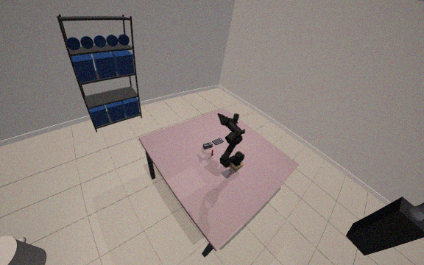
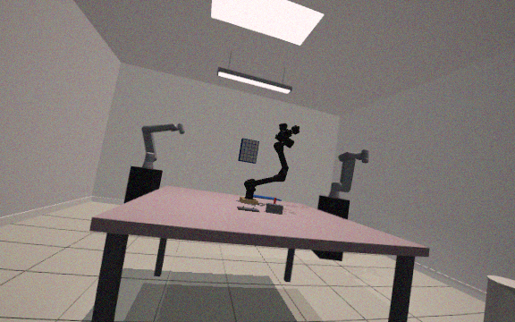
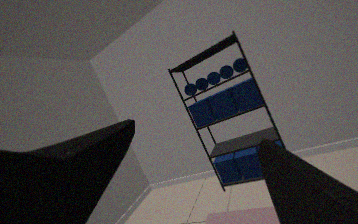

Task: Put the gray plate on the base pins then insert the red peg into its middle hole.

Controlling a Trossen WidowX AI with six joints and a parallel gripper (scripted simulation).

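The dark gray base (image 1: 207,146) (image 2: 274,208) is a small thick block on the pink table; its pins are too small to make out surely. The flat gray plate (image 1: 218,141) (image 2: 248,208) lies on the table beside the base, apart from it. The red peg (image 1: 212,152) (image 2: 274,200) stands upright on the table near the base, on the arm's side. My gripper (image 3: 195,135) is open, with nothing between its fingers. It is raised high above the table, well away from all three, and faces the far wall. The wrist view shows none of the task's objects.
The pink table (image 1: 254,191) (image 2: 179,219) carries the arm's tan mount (image 1: 236,166) (image 2: 249,200). A shelf rack (image 1: 110,48) (image 3: 200,130) with blue boxes and round blue items stands by the wall. A blue strip (image 2: 266,197) shows behind the peg in the exterior view.
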